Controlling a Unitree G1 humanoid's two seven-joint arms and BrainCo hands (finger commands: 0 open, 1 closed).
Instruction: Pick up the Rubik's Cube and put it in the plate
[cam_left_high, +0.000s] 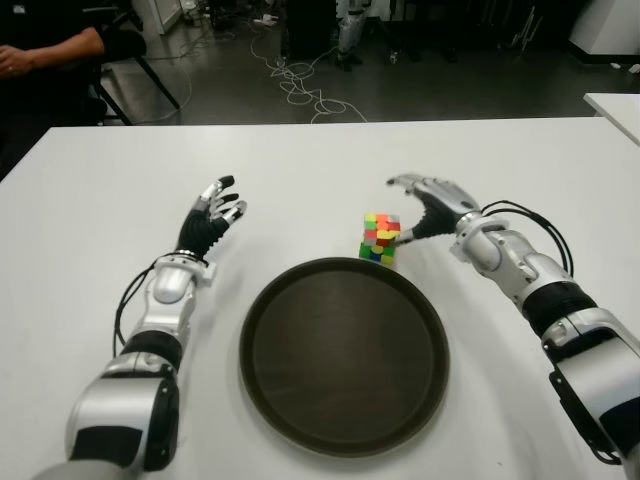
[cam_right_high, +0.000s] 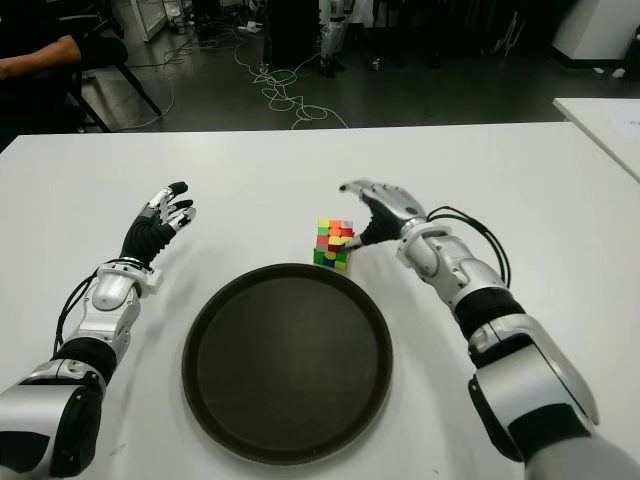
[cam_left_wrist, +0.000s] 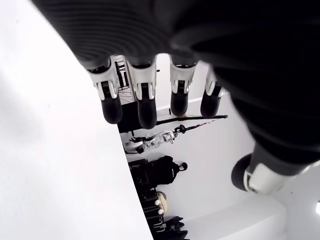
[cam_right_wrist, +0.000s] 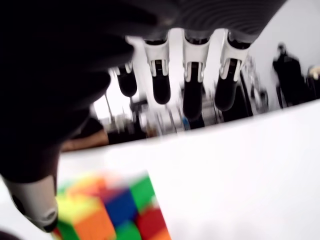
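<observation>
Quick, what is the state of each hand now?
Left hand: open, holding nothing.
Right hand: open, beside the cube, not gripping it.

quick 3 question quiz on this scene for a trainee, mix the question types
1. True or false: the multicoloured Rubik's Cube already lies in the round dark brown plate.
2. Which hand is at the cube? A) the left hand B) the right hand
3. Fill in: the cube stands on the white table just beyond the plate's far ____.

Key
1. False: it stands on the table, outside the plate.
2. B: its fingers are spread over the cube and not closed on it; the left hand is open, left of the plate.
3. rim
</observation>
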